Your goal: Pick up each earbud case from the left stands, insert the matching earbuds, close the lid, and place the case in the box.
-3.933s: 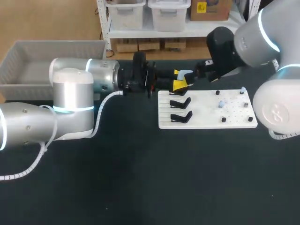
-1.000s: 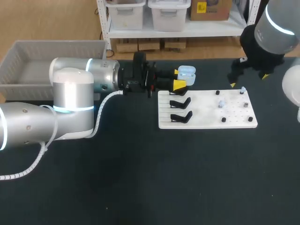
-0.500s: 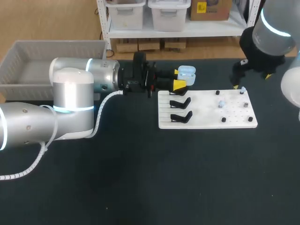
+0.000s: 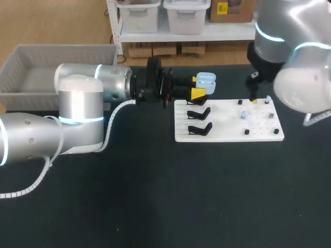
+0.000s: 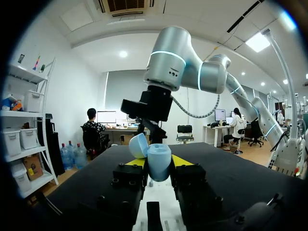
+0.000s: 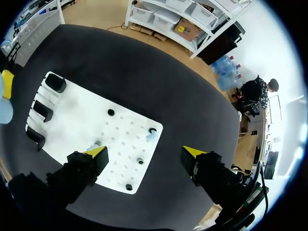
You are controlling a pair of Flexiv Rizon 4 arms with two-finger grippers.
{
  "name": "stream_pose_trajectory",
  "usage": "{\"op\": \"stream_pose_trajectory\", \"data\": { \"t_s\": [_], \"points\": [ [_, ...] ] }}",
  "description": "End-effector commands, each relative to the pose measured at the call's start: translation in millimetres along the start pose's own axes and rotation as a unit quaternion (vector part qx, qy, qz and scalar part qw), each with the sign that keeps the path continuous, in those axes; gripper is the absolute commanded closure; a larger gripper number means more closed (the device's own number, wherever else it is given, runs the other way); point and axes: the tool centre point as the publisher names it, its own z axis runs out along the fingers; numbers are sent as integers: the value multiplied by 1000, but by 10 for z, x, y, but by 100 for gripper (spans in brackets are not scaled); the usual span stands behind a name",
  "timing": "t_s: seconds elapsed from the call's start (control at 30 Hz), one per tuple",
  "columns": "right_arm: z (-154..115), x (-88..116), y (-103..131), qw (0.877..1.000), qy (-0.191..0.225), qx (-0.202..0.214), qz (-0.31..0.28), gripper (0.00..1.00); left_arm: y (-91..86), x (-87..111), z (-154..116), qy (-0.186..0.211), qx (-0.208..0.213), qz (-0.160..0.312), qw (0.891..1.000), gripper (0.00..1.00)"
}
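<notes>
The open pale-blue earbud case (image 5: 158,162) is clamped between the left fingers (image 5: 182,160) just off the stand end of the white board (image 4: 227,124), while the right fingers (image 6: 96,154) are held apart above its pegged end.

No text, label, number or sign can be read on the case (image 4: 206,79), on the board (image 4: 227,121) at its 5 o'clock, the stands (image 4: 199,128) or the table (image 4: 155,196).
</notes>
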Motion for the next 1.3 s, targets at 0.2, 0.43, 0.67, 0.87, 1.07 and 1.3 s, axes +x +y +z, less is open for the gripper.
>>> {"op": "stream_pose_trajectory", "data": {
  "t_s": [0.2, 0.43, 0.67, 0.87, 1.07, 1.3],
  "points": [
    [150, -65, -54, 999, 30, 5, 10, 27, 10, 31, -1, -3, 1, 0, 1000, 100],
    [205, -50, -59, 999, 32, 7, 16, 36, 10, 31, -1, -3, 1, 0, 1000, 100],
    [267, -30, -22, 999, 40, 9, 17, 48, 10, 31, -1, -3, 1, 0, 1000, 100],
    [330, -43, -17, 998, 44, 19, 29, 55, 10, 31, -1, -3, 1, 0, 1000, 100],
    [362, -56, -29, 998, 44, 28, 36, 58, 10, 31, -1, -3, 1, 0, 1000, 100],
    [403, -80, -51, 997, 46, 36, 47, 64, 10, 31, -1, -3, 1, 0, 1000, 100]
  ]
}}
